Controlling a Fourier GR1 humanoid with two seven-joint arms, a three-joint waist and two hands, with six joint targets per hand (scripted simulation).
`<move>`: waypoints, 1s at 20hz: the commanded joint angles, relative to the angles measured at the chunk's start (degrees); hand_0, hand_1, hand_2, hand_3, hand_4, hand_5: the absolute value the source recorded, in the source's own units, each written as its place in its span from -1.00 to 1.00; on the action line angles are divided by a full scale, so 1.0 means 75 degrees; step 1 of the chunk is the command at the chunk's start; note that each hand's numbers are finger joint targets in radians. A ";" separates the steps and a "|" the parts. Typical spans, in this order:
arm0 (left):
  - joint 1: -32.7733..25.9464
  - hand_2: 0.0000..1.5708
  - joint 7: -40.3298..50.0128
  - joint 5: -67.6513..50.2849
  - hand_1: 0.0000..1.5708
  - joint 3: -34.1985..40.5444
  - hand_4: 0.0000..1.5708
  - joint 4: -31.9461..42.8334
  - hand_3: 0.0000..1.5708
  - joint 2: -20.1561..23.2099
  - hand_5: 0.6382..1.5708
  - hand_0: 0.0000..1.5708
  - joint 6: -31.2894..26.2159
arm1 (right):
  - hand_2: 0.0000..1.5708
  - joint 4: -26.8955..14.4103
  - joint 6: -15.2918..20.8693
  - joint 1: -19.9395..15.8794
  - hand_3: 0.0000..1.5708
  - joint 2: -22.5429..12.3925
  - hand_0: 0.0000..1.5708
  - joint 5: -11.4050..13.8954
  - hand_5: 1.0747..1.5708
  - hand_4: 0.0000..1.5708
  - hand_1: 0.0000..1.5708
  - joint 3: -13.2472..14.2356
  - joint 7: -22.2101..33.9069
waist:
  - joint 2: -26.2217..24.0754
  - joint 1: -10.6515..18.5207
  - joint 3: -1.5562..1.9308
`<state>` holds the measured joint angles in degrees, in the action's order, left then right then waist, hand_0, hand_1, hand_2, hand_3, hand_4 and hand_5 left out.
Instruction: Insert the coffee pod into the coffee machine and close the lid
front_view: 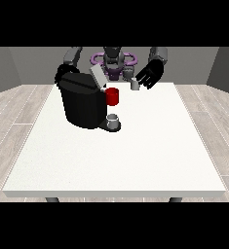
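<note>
Coffee machine point(82, 103): black, on white bench point(135, 160), lid point(97, 76) raised.
Pod point(134, 84): small, grey, right of machine, behind it.
Hand at view's right point(150, 74): fingers spread, just beside pod.
Hand at view's left point(62, 73): behind machine, fingers hidden, cannot tell.
Cup point(113, 119): grey, under the red part point(112, 96).

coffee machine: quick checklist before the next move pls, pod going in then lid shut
1. Lid of the coffee machine raised: ok, it stands tilted up.
2. Coffee pod located: ok, it stands on the table near the far edge, to the right of the machine.
3. Pod held: not ok, the hand at the view's right hovers beside it with its fingers spread.
4. Pod slot free: cannot tell, a red part shows under the lid.
5. Cup under the spout: ok.
6. Hand at the view's left: cannot tell, mostly hidden behind the machine.
</note>
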<state>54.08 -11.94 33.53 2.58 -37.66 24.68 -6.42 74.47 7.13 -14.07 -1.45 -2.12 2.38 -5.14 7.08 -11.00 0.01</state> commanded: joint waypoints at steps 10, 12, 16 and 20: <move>0.1458 0.68 0.0556 -0.0022 0.60 0.0483 -0.38 0.0127 0.60 0.0449 1.00 0.60 -0.0355 | -1.00 0.0521 0.0354 -0.0646 -1.00 0.0060 -1.00 0.0259 1.00 -0.35 -1.00 -0.0283 0.0377 | 0.0622 -0.0625 -0.0001; 0.1508 0.71 0.0532 -0.0069 0.64 0.0548 -0.34 0.0159 0.62 0.0561 1.00 0.64 -0.0526 | -1.00 0.0552 0.0242 -0.0365 -1.00 0.0096 -1.00 0.0131 1.00 -0.36 -1.00 -0.0274 0.0332 | 0.0562 -0.0715 0.0000; 0.1549 0.66 0.0477 0.0156 0.63 0.0491 -0.36 0.0174 0.56 0.0383 1.00 0.63 0.0032 | -1.00 0.0737 0.0368 -0.1042 -1.00 -0.0210 -1.00 0.0277 1.00 -0.34 -1.00 -0.0105 0.0631 | 0.0987 -0.0735 -0.0002; 0.1913 0.69 0.0534 0.0030 0.66 0.0679 -0.38 0.0244 0.59 0.0674 1.00 0.66 -0.0365 | -1.00 0.0559 0.0201 -0.0629 -1.00 -0.0081 -1.00 0.0192 1.00 -0.33 -1.00 -0.0134 -0.0051 | 0.1159 -0.0830 0.0000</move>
<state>66.55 -7.24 34.16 6.71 -36.39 27.90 -7.47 78.72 8.76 -19.03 -2.09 -0.97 1.42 -3.60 13.97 -16.89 0.01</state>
